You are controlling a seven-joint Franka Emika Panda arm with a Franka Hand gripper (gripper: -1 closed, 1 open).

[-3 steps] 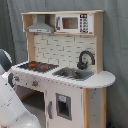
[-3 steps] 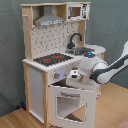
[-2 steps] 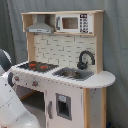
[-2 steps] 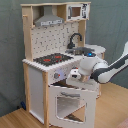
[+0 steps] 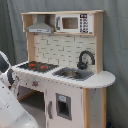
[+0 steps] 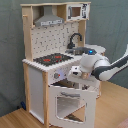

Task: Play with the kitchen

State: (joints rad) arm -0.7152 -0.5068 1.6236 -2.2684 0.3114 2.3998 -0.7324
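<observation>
Now the end effector sits at the kitchen front, just above the open oven door. Whether its fingers are spread, I cannot tell.

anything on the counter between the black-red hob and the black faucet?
Only the grey sink basin lies between the black-red hob and the black curved faucet; no loose item shows there in the first exterior view.
</observation>
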